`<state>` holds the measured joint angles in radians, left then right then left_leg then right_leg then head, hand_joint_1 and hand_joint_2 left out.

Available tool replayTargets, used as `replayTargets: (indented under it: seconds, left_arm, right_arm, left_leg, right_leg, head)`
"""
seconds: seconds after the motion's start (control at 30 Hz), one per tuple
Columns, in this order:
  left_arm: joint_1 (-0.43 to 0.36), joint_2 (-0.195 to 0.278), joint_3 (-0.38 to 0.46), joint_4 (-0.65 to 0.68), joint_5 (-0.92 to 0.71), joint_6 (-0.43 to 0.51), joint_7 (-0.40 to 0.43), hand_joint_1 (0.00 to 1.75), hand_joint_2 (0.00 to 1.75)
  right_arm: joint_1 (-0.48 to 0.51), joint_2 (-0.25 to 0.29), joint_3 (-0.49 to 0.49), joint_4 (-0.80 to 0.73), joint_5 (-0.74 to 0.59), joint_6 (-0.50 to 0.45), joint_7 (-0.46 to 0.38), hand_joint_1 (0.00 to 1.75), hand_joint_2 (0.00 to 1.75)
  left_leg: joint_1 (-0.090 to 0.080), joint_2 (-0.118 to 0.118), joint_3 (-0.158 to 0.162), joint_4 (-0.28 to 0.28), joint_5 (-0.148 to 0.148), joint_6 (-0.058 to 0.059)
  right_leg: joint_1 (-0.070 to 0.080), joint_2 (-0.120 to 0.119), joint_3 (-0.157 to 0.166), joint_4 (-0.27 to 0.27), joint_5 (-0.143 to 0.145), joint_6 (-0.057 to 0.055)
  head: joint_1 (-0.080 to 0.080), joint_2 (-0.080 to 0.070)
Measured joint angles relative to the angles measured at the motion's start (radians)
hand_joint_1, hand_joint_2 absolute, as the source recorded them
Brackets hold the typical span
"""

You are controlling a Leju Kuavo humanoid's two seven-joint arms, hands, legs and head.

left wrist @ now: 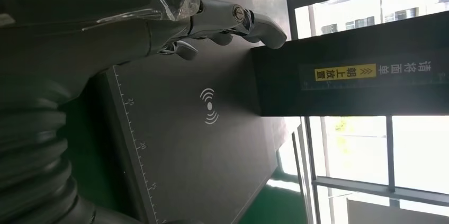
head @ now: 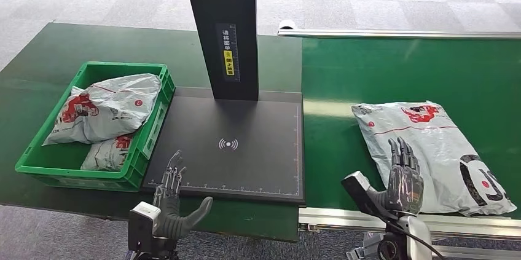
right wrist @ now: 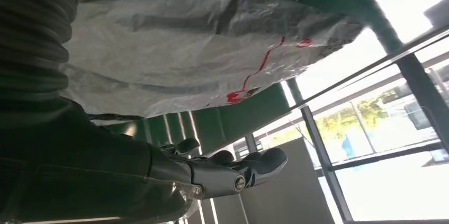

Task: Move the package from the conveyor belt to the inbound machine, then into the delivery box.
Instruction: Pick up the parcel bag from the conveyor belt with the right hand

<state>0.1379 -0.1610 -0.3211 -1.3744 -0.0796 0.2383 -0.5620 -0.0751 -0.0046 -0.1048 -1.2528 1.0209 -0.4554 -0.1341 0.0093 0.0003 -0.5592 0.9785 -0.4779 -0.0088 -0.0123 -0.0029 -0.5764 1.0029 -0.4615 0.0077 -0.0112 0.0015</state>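
The grey package (head: 433, 149) lay flat on the green conveyor belt (head: 393, 75), and the right hand (head: 402, 177) hung over its near left corner with fingers stretched and apart, holding nothing. Whether the palm actually touched the plastic could not be told; in the right wrist view the package (right wrist: 201, 49) sat just beside the fingers (right wrist: 254, 166). The package's far right end ran up to the picture's edge in the head view.

To the left of that hand lay the black inbound machine (head: 239, 149), its flat plate bearing a wireless mark, and its dark upright post (head: 222, 26) rose from the back edge, cut off at the top. The left hand (head: 172, 201) hovered at the plate's near left corner, fingers spread and empty, thumb out to the side. Its wrist view showed the fingers (left wrist: 238, 20) above the plate (left wrist: 201, 144).

Just left of the left hand stood the green delivery box (head: 92, 177) on a dark green table (head: 37, 57). Inside it lay two grey parcels (head: 107, 109), the upper one partly covering the lower.
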Motion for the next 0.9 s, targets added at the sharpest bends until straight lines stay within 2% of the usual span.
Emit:
replayTargets:
  seconds: [0.2,0.4,0.5,0.63,0.7,0.77,0.83,0.9]
  left_arm:
    - [-0.009,0.000,0.006,-0.008,-0.017,-0.022,0.016,0.00,1.75]
    - [-0.011,0.009,0.010,-0.008,0.010,0.003,-0.009,0.00,1.75]
    - [-0.010,0.014,0.010,-0.008,0.026,0.023,-0.018,0.00,1.75]
    - [-0.010,0.018,0.010,-0.008,0.037,0.036,-0.019,0.00,1.75]
    - [-0.010,0.018,0.010,-0.008,0.037,0.037,-0.019,0.00,1.75]
    - [-0.011,0.021,0.009,-0.008,0.039,0.046,-0.019,0.00,1.75]
    - [-0.012,0.027,0.009,-0.008,0.043,0.062,-0.020,0.00,1.75]
    - [-0.013,0.030,0.009,-0.011,0.041,0.076,-0.022,0.00,1.75]
  right_arm:
    - [-0.128,-0.077,-0.126,0.267,0.083,0.014,0.086,0.00,1.75]
    - [-0.240,-0.150,-0.220,0.546,0.075,0.002,0.094,0.00,1.75]
    - [-0.287,-0.170,-0.243,0.640,0.076,-0.008,0.087,0.00,1.75]
    - [-0.321,-0.177,-0.255,0.698,0.081,-0.017,0.078,0.44,1.75]
    - [-0.322,-0.177,-0.255,0.699,0.081,-0.017,0.078,0.44,1.75]
    - [-0.338,-0.176,-0.257,0.726,0.083,-0.022,0.058,1.09,1.75]
    - [-0.356,-0.172,-0.259,0.756,0.072,-0.043,-0.001,1.75,1.75]
    - [-0.356,-0.160,-0.258,0.737,0.043,-0.072,-0.071,1.75,1.75]
  left_leg:
    - [-0.001,0.000,0.001,0.001,0.000,0.000]
    - [-0.001,0.000,0.000,0.000,0.000,0.000]
    - [0.000,0.000,0.001,0.000,0.000,0.000]
    - [0.000,0.000,0.002,0.000,0.000,0.000]
    - [0.000,0.000,0.002,0.000,0.000,0.000]
    - [-0.001,0.000,0.002,0.000,0.000,0.001]
    - [-0.001,0.000,0.002,0.001,0.000,0.001]
    - [-0.001,0.000,0.002,0.001,0.001,0.001]
  right_leg:
    - [-0.001,0.000,0.001,0.000,0.001,0.001]
    - [-0.001,0.000,0.000,0.000,0.001,0.001]
    - [-0.001,0.000,0.001,0.000,0.000,0.001]
    - [0.000,0.000,0.002,0.000,0.000,0.001]
    - [0.000,0.000,0.002,0.000,0.000,0.001]
    - [-0.001,0.000,0.003,0.000,0.001,0.001]
    - [-0.001,0.000,0.003,0.000,0.001,0.002]
    - [-0.001,0.000,0.003,0.000,0.002,0.002]
  head:
    - [0.000,0.000]
    - [0.000,0.000]
    - [0.000,0.000]
    - [0.000,0.000]
    - [0.000,0.000]
    - [0.000,0.000]
    - [0.000,0.000]
    - [0.000,0.000]
